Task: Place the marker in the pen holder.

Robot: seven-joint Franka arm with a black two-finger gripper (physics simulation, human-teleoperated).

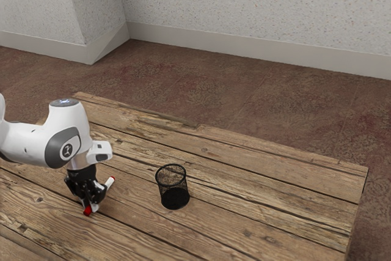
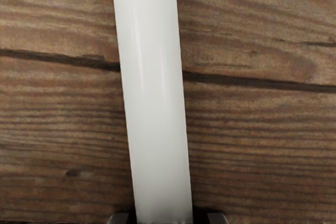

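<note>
Gripping the marker (image 1: pixel 109 183) from both sides, the fingers (image 1: pixel 90 201) stand closed down to its width, low over the surface (image 1: pixel 263 194). Marker: white barrel, red at both ends; one red end sits at the fingers, the other points toward the surface's far edge. Whether the barrel touches the wood cannot be determined. In the wrist view it crosses above a dark seam (image 2: pixel 226 78) between planks, roughly at right angles to it.

Pen holder (image 1: pixel 173 189): round, black, wire mesh, standing upright with its mouth upward. Position: apart from the fingers, on their side toward the exterior view's right, well in from the surface's far edge and from its edge at the exterior view's right. The marker is outside it.

Surface: weathered brown planks, knotted and grooved, with an uneven far edge. The white arm (image 1: pixel 30 143) enters from the exterior view's left.

Beyond the far edge: patterned reddish-brown floor (image 1: pixel 244 99), then a pale baseboard (image 1: pixel 244 46) and a speckled light wall (image 1: pixel 244 4), with a projecting corner toward the exterior view's left.
</note>
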